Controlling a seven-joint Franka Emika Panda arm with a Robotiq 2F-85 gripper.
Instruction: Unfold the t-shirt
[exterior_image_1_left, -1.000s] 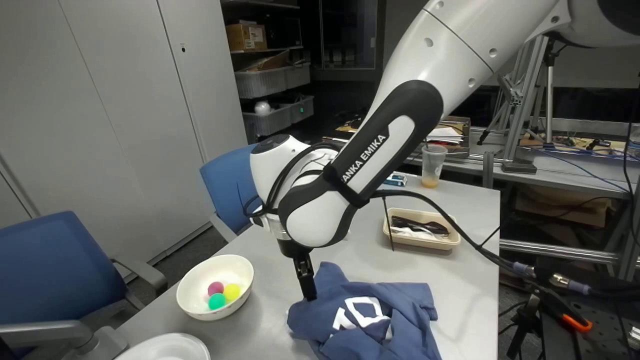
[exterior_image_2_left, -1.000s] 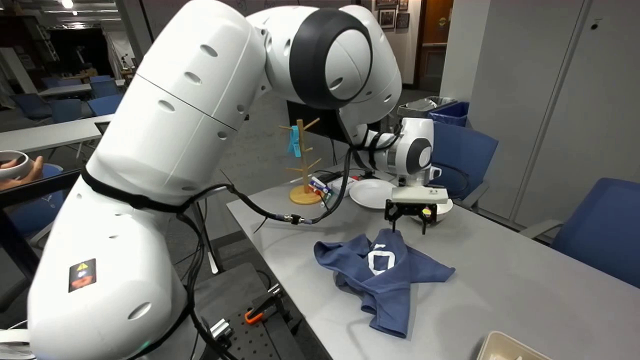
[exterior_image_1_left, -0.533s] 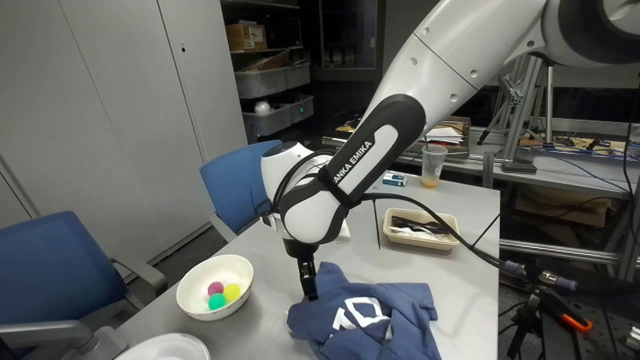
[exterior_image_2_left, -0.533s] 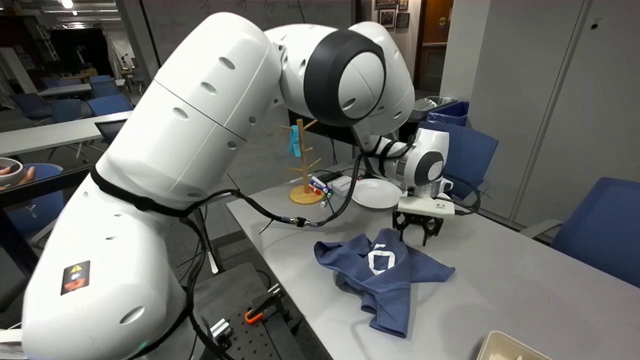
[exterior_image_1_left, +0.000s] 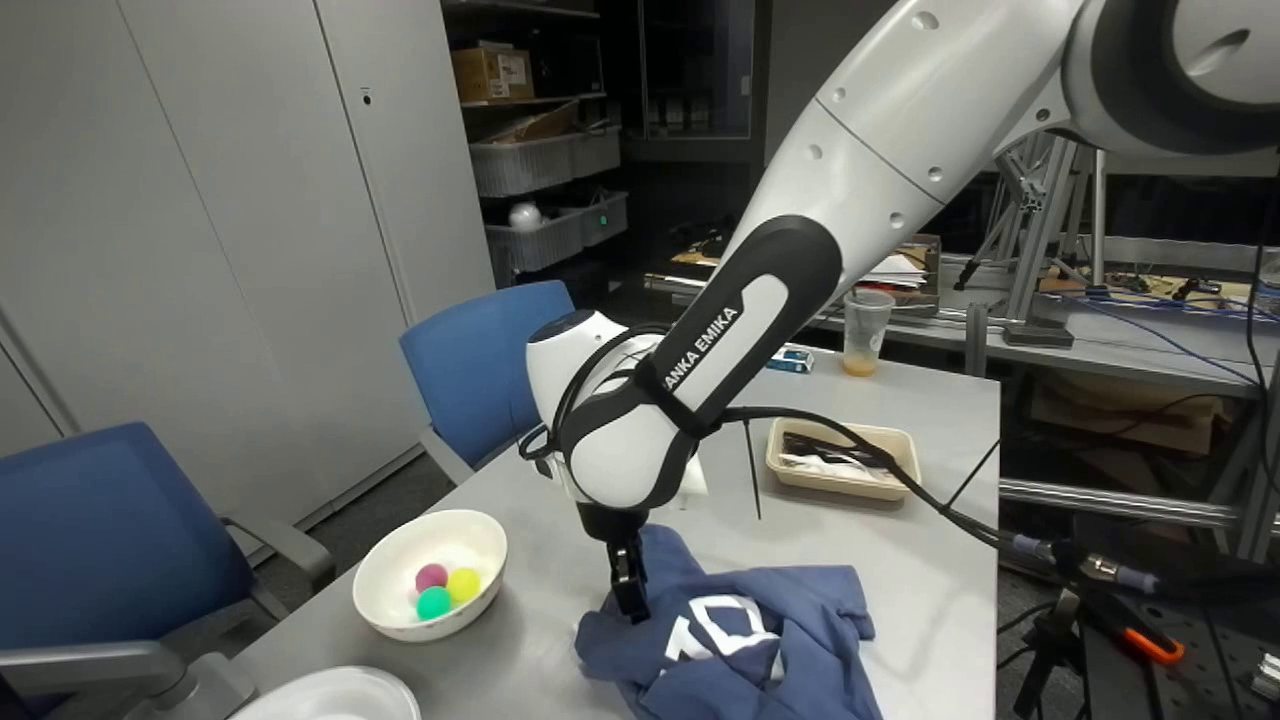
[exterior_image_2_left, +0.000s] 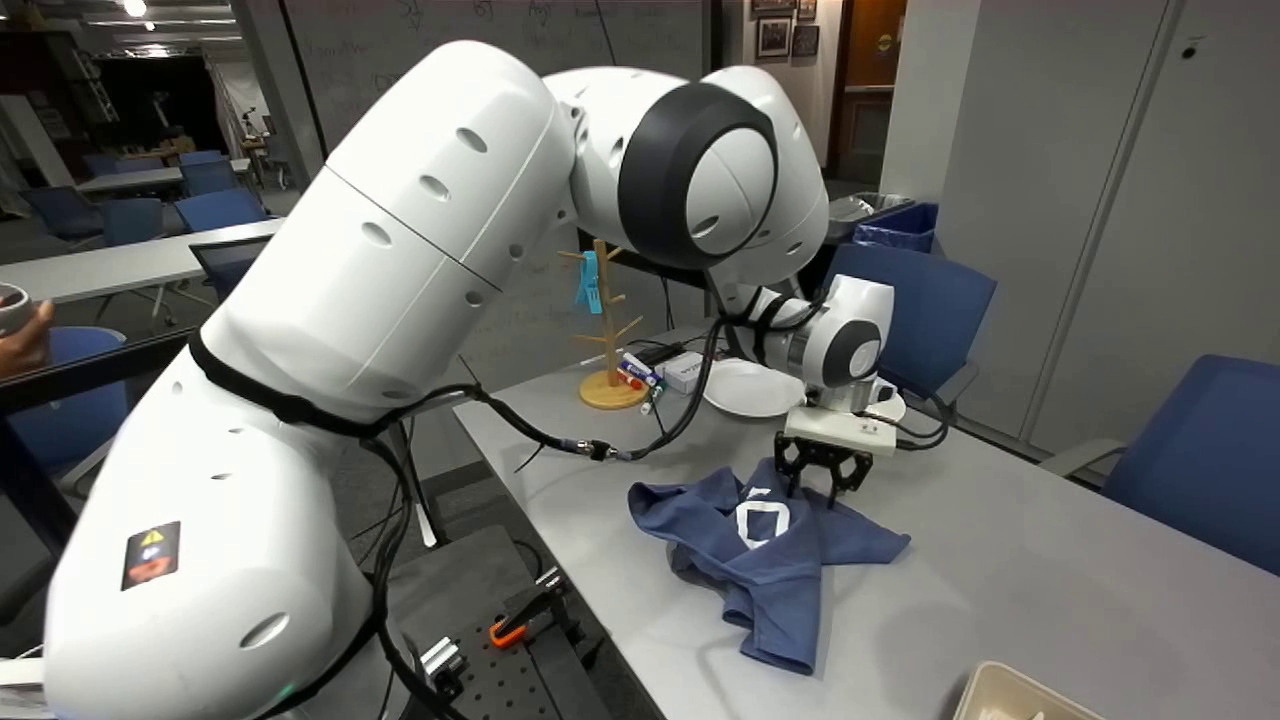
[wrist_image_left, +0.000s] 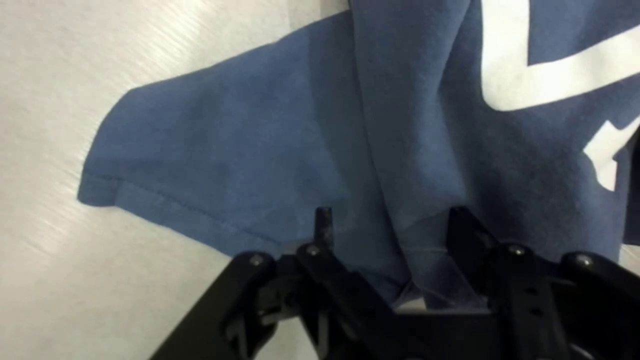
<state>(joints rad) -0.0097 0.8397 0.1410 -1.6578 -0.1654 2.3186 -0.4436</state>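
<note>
T-shirt (exterior_image_2_left: 765, 575) lies bunched on the surface (exterior_image_2_left: 1030, 560), its layers folded over one another; unfolding appears incomplete. The end effector (wrist_image_left: 391, 215) is positioned over the t-shirt, its fingers (wrist_image_left: 470, 250) partly open with nothing clamped between them. Contact with the cloth cannot be confirmed.

Hazard 1, at the fingers: missed grip. The cloth looks thin and lies nearly flat here; insufficient descent would let the fingers meet above it. Excess descent would likely jam the tips against the surface beneath.

Hazard 2, at the fold edge (wrist_image_left: 377, 170): double pick-up. In the wrist view this edge runs between the fingers, with a hemmed panel (wrist_image_left: 230, 165) on one side and an upper layer (wrist_image_left: 415, 150) on the other. Closing across it may catch both, so that a lift would move the whole bundle instead of spreading it.

Hazard 3, beside the t-shirt: collision. A pull toward the bowl (exterior_image_1_left: 395, 560) could push cloth or fingers into its wall and disturb the balls (exterior_image_1_left: 434, 601) inside.

Hazard 4, farther out: overtravel. A long drag toward the tray (exterior_image_1_left: 840, 488) could bring the cloth against it.
</note>
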